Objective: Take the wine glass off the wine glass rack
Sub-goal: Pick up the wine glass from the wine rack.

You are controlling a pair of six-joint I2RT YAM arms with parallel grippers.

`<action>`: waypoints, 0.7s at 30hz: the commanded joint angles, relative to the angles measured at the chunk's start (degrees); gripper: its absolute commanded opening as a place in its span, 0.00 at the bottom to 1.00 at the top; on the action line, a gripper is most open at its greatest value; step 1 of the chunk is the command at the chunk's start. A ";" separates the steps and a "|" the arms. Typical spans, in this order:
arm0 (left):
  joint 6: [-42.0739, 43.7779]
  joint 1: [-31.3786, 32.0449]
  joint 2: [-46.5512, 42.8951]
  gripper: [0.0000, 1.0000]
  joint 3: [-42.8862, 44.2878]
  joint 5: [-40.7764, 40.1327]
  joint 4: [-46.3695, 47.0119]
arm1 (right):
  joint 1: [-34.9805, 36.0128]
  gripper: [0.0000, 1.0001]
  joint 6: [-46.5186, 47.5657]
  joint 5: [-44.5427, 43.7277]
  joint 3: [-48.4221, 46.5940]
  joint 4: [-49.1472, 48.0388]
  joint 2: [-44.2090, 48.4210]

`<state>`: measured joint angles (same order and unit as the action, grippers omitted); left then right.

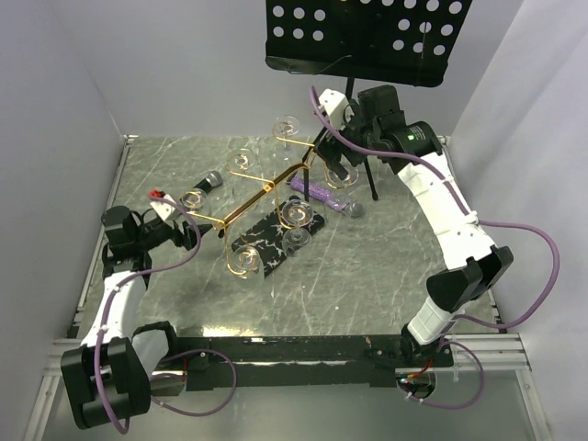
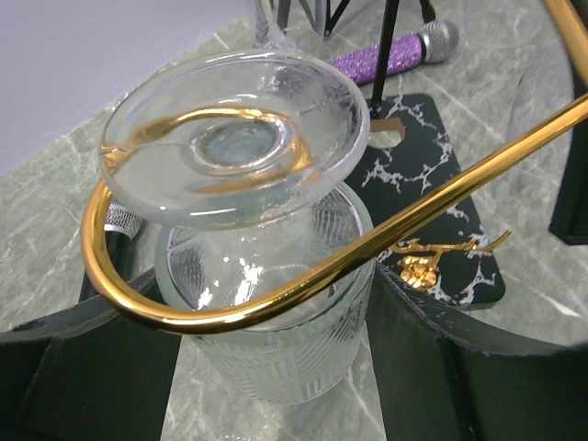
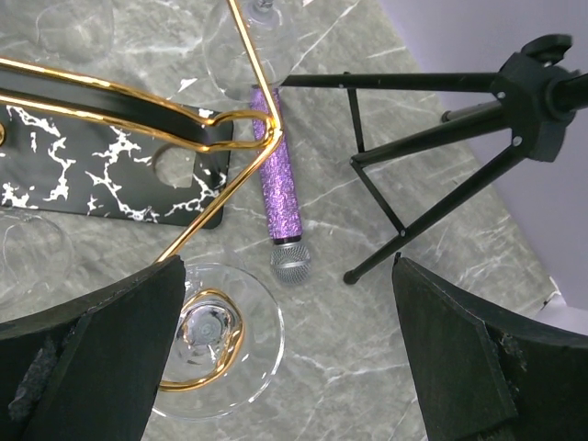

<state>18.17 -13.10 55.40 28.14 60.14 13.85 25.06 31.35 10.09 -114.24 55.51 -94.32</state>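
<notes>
Item: my left pincer point(image 2: 276, 317), clamped on the inverted wine glass point(image 2: 230, 147) hanging in the wine glass rack point(image 2: 441, 193), near the desk's point(image 1: 386, 266) left edge. Item: my right pincer point(image 3: 287, 276), spread wide.

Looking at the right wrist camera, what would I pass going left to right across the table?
rack base, black with white veins → wine glass hanging upside down from a gold arm → purple microphone → black tripod stand

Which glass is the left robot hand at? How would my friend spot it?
Find the gold wine glass rack in the middle of the marble table and follow its long arm to the leftmost curl. The wine glass hanging there foot-up is the only one sitting between the black fingers of the left gripper.
</notes>
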 commanded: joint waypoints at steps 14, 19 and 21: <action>-16.76 -0.26 -5.83 0.01 -7.84 -8.81 27.02 | 0.25 1.00 0.73 -2.62 -7.23 3.47 -0.24; -21.07 -0.34 -7.23 0.01 -8.37 -9.60 28.78 | 0.52 1.00 0.73 -2.53 -6.53 3.21 -0.42; -20.38 -0.43 -8.19 0.01 -8.37 -9.86 27.03 | 0.61 1.00 0.90 -2.44 -6.18 3.03 -0.25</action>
<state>0.51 -13.21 50.24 18.96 51.33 34.70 25.26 31.64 8.47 -119.24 58.41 -94.26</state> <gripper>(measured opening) 0.740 0.997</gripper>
